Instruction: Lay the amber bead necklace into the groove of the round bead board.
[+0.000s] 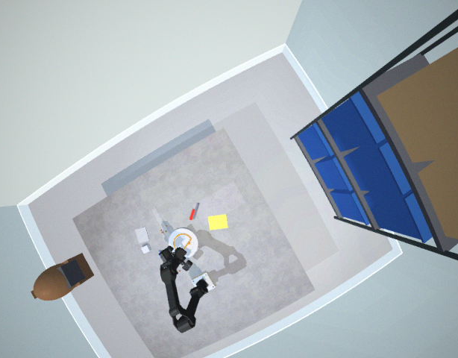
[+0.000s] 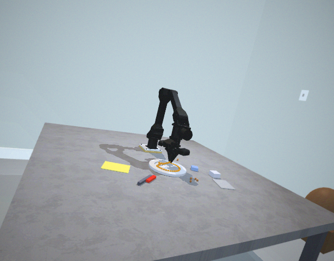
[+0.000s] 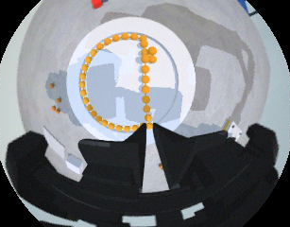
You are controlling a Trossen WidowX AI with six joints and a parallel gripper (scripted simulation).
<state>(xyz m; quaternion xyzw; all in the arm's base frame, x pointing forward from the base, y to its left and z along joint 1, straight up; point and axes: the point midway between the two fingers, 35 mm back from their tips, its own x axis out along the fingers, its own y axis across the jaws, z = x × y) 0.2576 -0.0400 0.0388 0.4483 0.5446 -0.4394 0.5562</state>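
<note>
The amber bead necklace (image 1: 181,233) (image 2: 169,171) (image 3: 82,84) lies on the round bead board (image 1: 196,243) (image 2: 152,166) (image 3: 187,80) as 1 D-shaped loop. Its curved side follows the groove (image 3: 177,80) along the wrist view's left, while a nearly straight run crosses the middle, away from the groove's right side. A few beads bunch beside the top of that run. The gripper (image 1: 179,250) (image 2: 170,161) (image 3: 148,125) is narrow, its 2 fingertips pinching the necklace at the run's lower end, over the board.

On the rack (image 1: 412,175), at least 6 blue bins (image 1: 410,215) stand in 2 rows; I cannot tell what they hold.

Beyond the board are 4 loose brown beads (image 1: 162,231) (image 2: 195,179) (image 3: 59,100) in a group, and at least 1 more nearer the arm (image 1: 169,289) (image 2: 161,112). Around them lie 1 yellow sheet (image 1: 218,221) (image 2: 115,166), 1 red bar (image 1: 192,214) (image 2: 151,179) (image 3: 96,4) beside 1 dark grey bar (image 1: 196,209) (image 2: 143,180), 1 blue block (image 2: 194,168), and 1 white block (image 1: 145,248) (image 2: 214,174) (image 3: 75,164) near 1 flat grey plate (image 1: 142,235) (image 2: 223,184) (image 3: 54,141).

All rest on 1 mottled grey table (image 1: 259,262) (image 2: 105,213) (image 3: 28,80), amid pale blue-grey walls (image 1: 375,308) (image 2: 105,56).
</note>
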